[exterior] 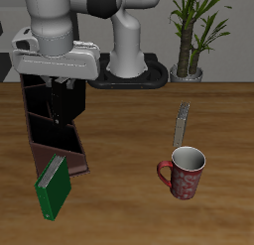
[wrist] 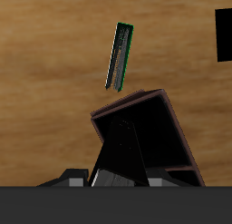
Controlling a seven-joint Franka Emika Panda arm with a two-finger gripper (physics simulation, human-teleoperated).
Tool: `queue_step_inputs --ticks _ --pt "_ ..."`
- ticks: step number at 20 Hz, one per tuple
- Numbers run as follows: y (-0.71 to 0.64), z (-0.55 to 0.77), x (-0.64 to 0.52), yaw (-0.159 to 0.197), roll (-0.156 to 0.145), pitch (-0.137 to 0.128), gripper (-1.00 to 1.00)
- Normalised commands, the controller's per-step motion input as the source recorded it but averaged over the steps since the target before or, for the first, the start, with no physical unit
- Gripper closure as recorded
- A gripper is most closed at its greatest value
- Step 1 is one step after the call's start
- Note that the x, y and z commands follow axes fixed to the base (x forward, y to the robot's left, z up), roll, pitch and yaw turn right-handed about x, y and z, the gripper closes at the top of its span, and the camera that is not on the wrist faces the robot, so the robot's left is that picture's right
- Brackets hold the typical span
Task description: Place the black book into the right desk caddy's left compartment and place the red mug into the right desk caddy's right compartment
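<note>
The right desk caddy (exterior: 38, 142) is a long dark brown tray with a black inside, standing under my arm. My gripper (exterior: 62, 88) hangs over its middle section and is shut on the black book (wrist: 116, 157), which is held above the caddy and is hard to tell from the black interior. In the wrist view my gripper (wrist: 118, 180) is above the book, with the caddy's small end section (wrist: 152, 135) just beyond it. The red mug (exterior: 184, 174) stands upright on the table, far from the caddy, with its handle towards the caddy's side.
A green book (exterior: 55, 185) leans on edge at the caddy's front end and also shows in the wrist view (wrist: 118, 55). A thin grey upright object (exterior: 182, 123) stands behind the mug. A potted plant (exterior: 193, 31) and the robot base (exterior: 127, 51) are at the back.
</note>
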Motion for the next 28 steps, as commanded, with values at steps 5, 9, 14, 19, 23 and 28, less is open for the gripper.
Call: queue_step_inputs --ticks 5,9,14,19,23,28 --pt "0.04 0.11 -0.09 0.031 0.057 -0.02 1.0" --pt "-0.07 0.14 -0.11 0.045 0.01 -0.014 1.0" --pt "-0.07 0.09 -0.07 0.029 0.017 -0.006 1.0" --pt "-0.04 0.04 -0.04 0.014 0.012 -0.006 1.0" --pt "-0.05 0.07 -0.02 0.007 -0.009 -0.011 1.0" --pt "-0.02 0.09 -0.02 0.003 0.01 -0.004 1.0"
